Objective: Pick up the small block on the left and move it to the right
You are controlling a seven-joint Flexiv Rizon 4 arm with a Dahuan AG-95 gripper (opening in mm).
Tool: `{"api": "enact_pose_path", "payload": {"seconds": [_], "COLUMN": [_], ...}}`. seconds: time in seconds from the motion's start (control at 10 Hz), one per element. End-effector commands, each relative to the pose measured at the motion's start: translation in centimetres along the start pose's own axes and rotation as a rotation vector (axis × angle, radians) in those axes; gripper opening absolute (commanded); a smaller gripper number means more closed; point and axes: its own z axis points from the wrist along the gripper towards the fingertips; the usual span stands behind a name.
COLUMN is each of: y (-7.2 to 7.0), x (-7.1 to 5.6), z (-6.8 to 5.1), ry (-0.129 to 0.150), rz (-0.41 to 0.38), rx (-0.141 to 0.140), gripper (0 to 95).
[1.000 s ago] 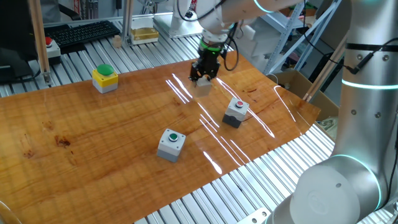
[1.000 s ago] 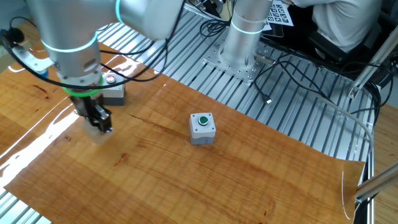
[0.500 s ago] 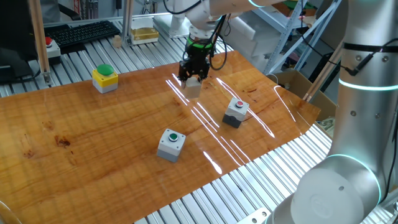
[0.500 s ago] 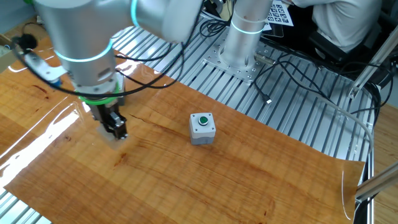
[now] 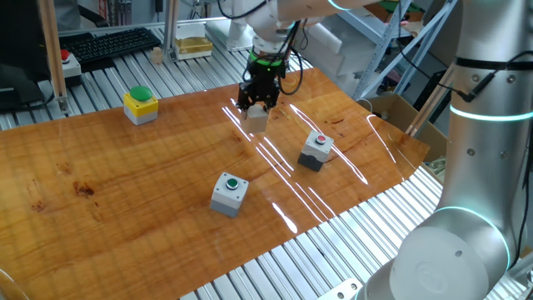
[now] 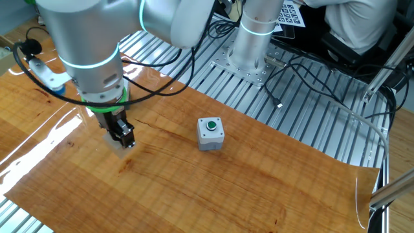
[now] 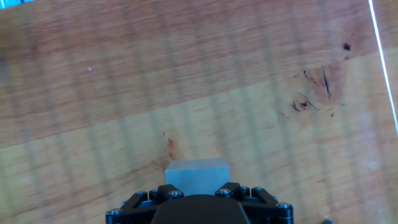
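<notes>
The small block (image 5: 257, 117) is a plain pale beige wooden cube. It sits between the fingers of my gripper (image 5: 255, 107), which is shut on it at the far middle of the wooden table (image 5: 150, 183). In the other fixed view the block (image 6: 119, 151) shows just under the gripper (image 6: 123, 139). In the hand view the block (image 7: 197, 172) pokes out above the black gripper body (image 7: 199, 202). I cannot tell whether it touches the wood.
A yellow box with a green dome button (image 5: 141, 104) stands at the far left. A grey box with a green button (image 5: 229, 192) is near the front middle, also in the other fixed view (image 6: 211, 133). A grey box with a red button (image 5: 316, 149) is to the right.
My gripper has carried the block to the left in one fixed view, away from the red-button box, and has almost stopped over the last half second.
</notes>
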Motion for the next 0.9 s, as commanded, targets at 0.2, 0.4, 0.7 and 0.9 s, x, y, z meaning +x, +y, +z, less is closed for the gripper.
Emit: {"api": "enact_pose_path", "payload": {"seconds": [0.2,0.4,0.7,0.9], "y": [-0.04,-0.04,-0.04,0.38], "x": [0.41,0.41,0.41,0.55], "z": [-0.10,-0.10,-0.10,-0.12], "ry": [-0.015,-0.008,0.001,0.010], "rz": [-0.179,-0.274,-0.283,-0.251], "rx": [0.004,-0.013,-0.029,-0.050], "gripper": [0.0,0.0,0.0,0.0]}}
